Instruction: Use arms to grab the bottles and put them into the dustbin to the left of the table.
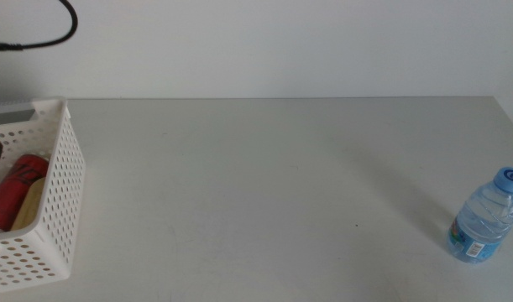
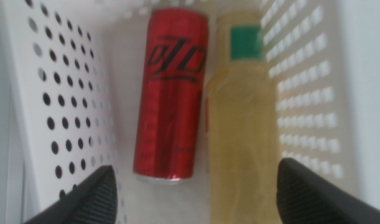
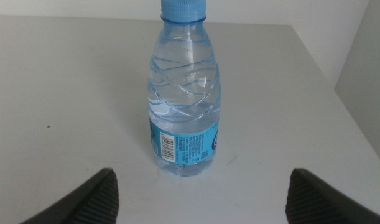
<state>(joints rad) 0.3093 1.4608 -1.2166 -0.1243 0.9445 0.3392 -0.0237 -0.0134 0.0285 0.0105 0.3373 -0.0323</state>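
Left gripper [image 2: 193,186] is hanging over the dustbin [image 1: 61,180], jaws spread wide, holding nothing. Below it one red can [image 2: 171,96] and one yellow bottle [image 2: 242,118] are lying side by side, long axes parallel. Right gripper [image 3: 199,193], likewise wide and empty, is facing one water bottle [image 3: 183,93] standing upright, cap up, near the worktop's [image 1: 264,176] right edge; wrist tilt steep.
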